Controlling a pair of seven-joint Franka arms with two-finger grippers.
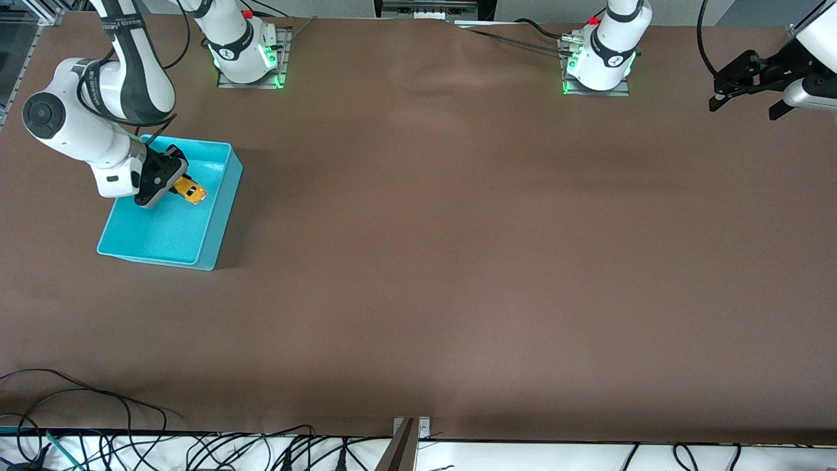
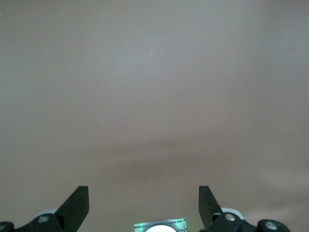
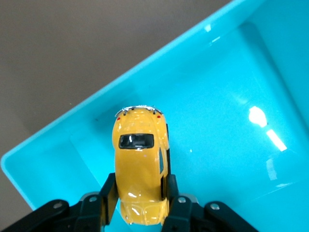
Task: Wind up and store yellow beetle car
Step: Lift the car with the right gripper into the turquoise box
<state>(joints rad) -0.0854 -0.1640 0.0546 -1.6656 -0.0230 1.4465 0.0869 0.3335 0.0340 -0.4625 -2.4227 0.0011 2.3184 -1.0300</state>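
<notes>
We see the right gripper (image 1: 171,185) bent down over the bin (image 1: 219,216), its fingers (image 3: 108,193) clamped on the sides of the toy car (image 3: 140,169). The left gripper (image 1: 745,91) waits, fingers spread and empty, over the left arm's end of the table (image 1: 458,261).

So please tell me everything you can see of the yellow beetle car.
The yellow beetle car is a tiny glossy toy with a rounded yellow-orange body, dark windows, a chrome-looking bumper and small red lights at one end. The right pincer holds it by its sides, one finger on each flank, over the inside of the turquoise bin. Its wheels do not touch the bin floor.
</notes>
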